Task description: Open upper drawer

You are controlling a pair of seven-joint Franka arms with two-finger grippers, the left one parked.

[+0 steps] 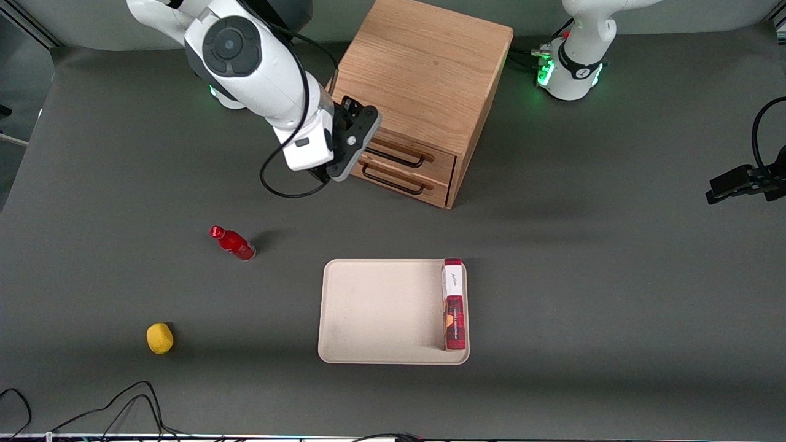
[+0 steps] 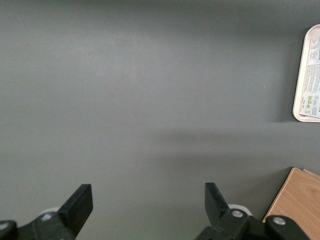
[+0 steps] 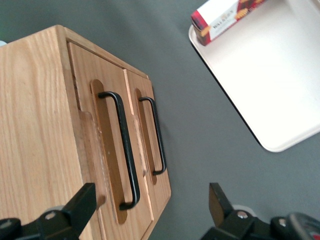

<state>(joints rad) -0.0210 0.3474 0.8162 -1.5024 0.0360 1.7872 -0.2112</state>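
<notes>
The light oak cabinet stands toward the back of the table. Its upper drawer is shut, with a thin black bar handle. The lower drawer below it is shut too. My right gripper hangs just in front of the drawer fronts at their working-arm end, higher than the upper drawer. In the right wrist view the gripper is open and empty. Its fingertips stand wide apart, off the upper handle and the lower handle.
A cream tray lies nearer the camera with a red and white box on edge in it. A red bottle and a yellow object lie toward the working arm's end. Cables run along the front edge.
</notes>
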